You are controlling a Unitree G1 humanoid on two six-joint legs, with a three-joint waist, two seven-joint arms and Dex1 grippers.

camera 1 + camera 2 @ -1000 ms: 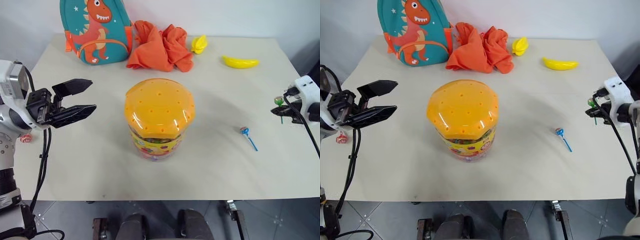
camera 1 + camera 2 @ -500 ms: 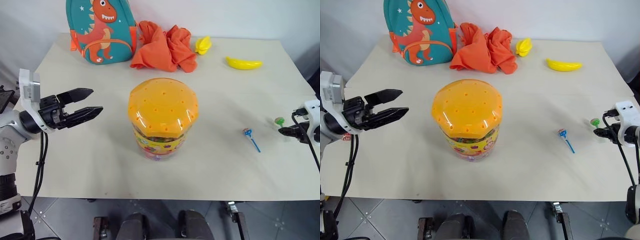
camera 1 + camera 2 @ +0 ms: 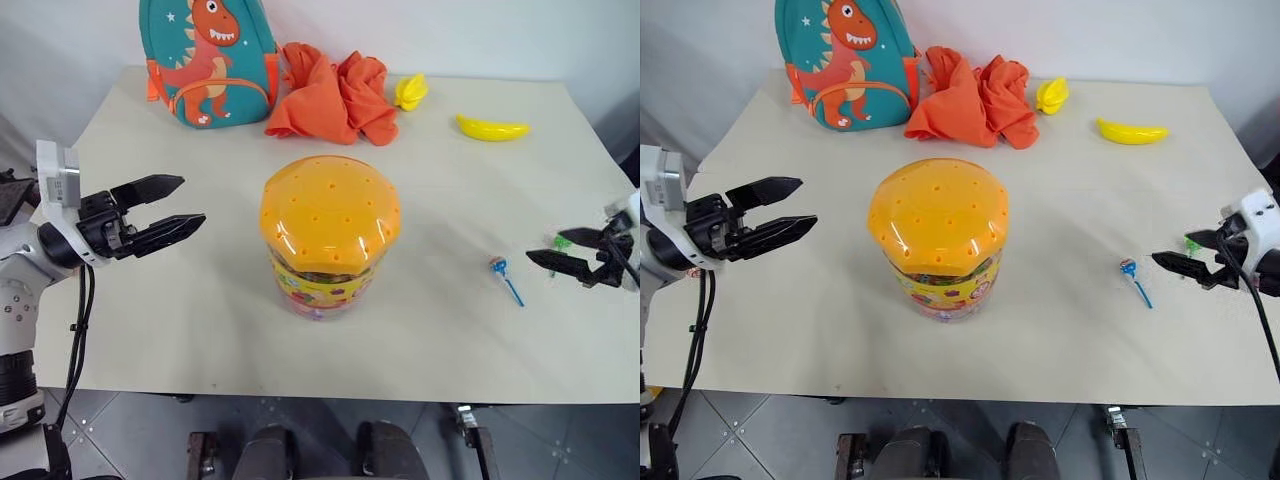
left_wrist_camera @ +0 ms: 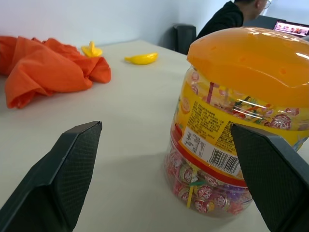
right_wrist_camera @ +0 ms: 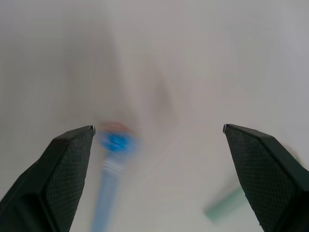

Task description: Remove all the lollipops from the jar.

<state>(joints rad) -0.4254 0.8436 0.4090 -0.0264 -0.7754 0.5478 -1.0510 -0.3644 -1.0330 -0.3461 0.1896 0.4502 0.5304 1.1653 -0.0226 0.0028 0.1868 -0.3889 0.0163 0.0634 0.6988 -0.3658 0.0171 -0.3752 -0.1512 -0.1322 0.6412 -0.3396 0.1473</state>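
The jar [image 3: 330, 240], a clear tub with a colourful label and an orange dotted lid, stands shut at the table's middle. Through its wall I see several wrapped lollipops [image 4: 203, 192] at the bottom. My left gripper [image 3: 188, 203] hovers open to the jar's left, pointing at it with nothing between its fingers. A blue-stick lollipop [image 3: 499, 268] lies on the table right of the jar. A green-stick lollipop [image 3: 559, 241] lies further right, by my open right gripper [image 3: 553, 250]. The right wrist view shows the blue lollipop [image 5: 116, 143] and the green stick [image 5: 225, 205] ahead of the empty fingers.
A teal dinosaur backpack [image 3: 208, 55], a crumpled orange cloth [image 3: 335, 90] and two yellow fruit toys [image 3: 492, 128] lie along the table's far side. A person [image 4: 227, 19] sits beyond the table in the left wrist view.
My right gripper opened, let the green-stick lollipop go on the table and moved to the left. The left gripper stayed open and almost still.
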